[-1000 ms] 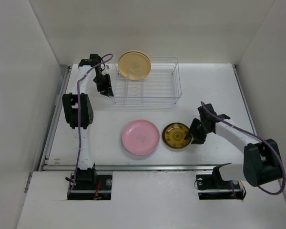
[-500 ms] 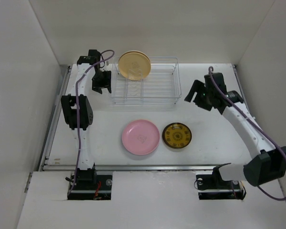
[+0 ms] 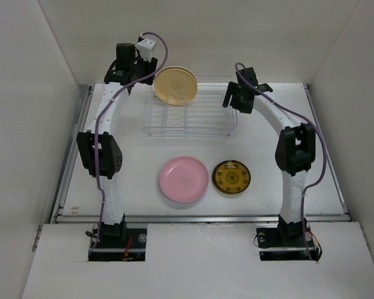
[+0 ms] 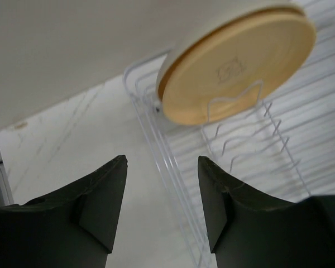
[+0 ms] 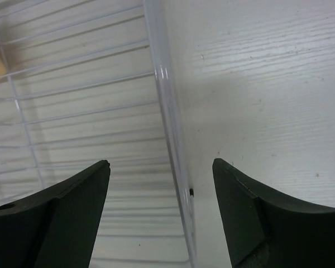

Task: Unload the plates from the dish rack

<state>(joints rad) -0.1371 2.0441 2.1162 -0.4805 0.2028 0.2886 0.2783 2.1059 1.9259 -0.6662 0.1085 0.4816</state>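
The dish rack (image 3: 190,107) stands at the far middle of the table (image 3: 112,187). In its far left corner a yellow plate (image 3: 174,85) stands on edge between the prongs and tilts a little. The left wrist view shows the rim of a cream plate (image 4: 195,39) close behind it. The other rows of the rack hold nothing.

Two plates lie flat on the table, near side of the rack and apart from it. The pink plate (image 3: 184,179) is on the left. The smaller brown-gold plate (image 3: 230,177) lies just beside it on the right, and they do not touch.

The left gripper (image 4: 162,167) is raised at the far left corner of the rack, to the left of the yellow plate. Its fingers are partly open and have hold of nothing. The right gripper (image 5: 162,167) is over the right side of the rack. Its fingers are spread wide, one finger on each side of the rack's wire wall, and they hold nothing.
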